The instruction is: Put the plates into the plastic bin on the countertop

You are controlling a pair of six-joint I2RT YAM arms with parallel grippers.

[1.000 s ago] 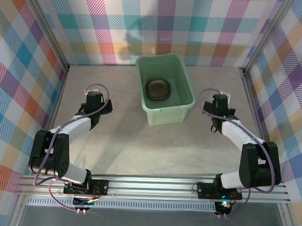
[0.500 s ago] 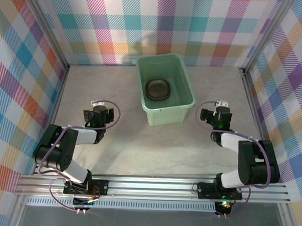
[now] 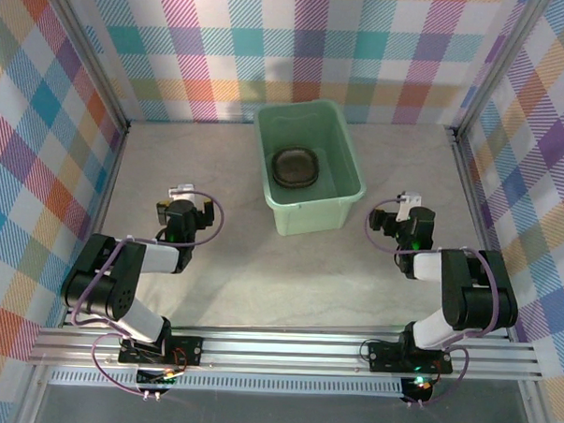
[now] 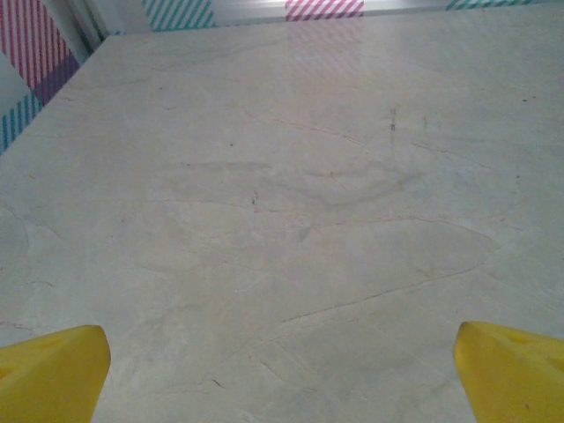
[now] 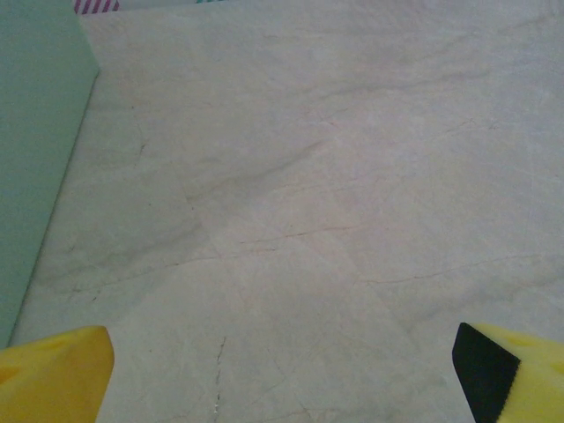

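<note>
Surface: beige, faintly veined stone-look tabletop (image 3: 260, 276), enclosed by multicolour plaid walls (image 3: 299, 44). Plastic bin (image 3: 310, 216), mint green, stands centre-rear. Plates (image 3: 295, 167), a dark stack, lie inside on its floor. Left hand (image 3: 182, 207) and right hand (image 3: 401, 219): both spread wide, holding nothing, over bare tabletop. Change since a second ago: both arms shifted only slightly; bin and plates unmoved.
</note>
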